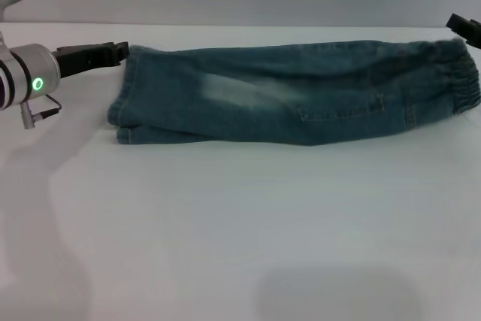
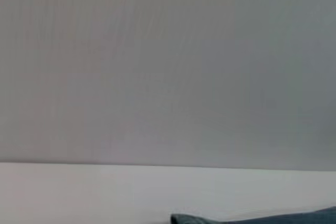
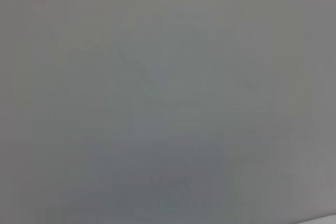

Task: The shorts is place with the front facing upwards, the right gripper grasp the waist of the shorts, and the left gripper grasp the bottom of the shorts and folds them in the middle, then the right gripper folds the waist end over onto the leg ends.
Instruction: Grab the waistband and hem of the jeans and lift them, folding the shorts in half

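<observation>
Shorts [image 1: 301, 99] flat on white tabletop [image 1: 240, 223], already folded lengthwise, one leg stacked on the other, long strip running across between the two tools. Pale faded patch [image 1: 240, 92] up top, stitched pocket [image 1: 342, 107] toward the waist side.

Left tool [image 1: 120, 52]: black fingers on silver-white wrist with green light [image 1: 37, 84] lit, lying low and level, tips pointing at the leg ends [image 1: 124, 114]. Tips just beside the far corner of the hem, at or nearly touching the cloth; contact not resolvable. Fingers look narrow, nearly together, nothing clearly between them; open or closed state cannot tell. Rest of the hem sits nearer the camera than the tips, off to their side.

Right tool [image 1: 464, 29]: only dark tip visible at frame edge, just above and beyond the gathered elastic waist [image 1: 462, 84]. No visible grip on the waistband, small gap apparent. Finger spread cannot tell.

Left wrist view: mostly blank wall, tabletop strip, sliver of the denim edge [image 2: 252, 219] at frame edge. Own fingers not shown.

Right wrist view: plain grey wall only, nothing usable.
</observation>
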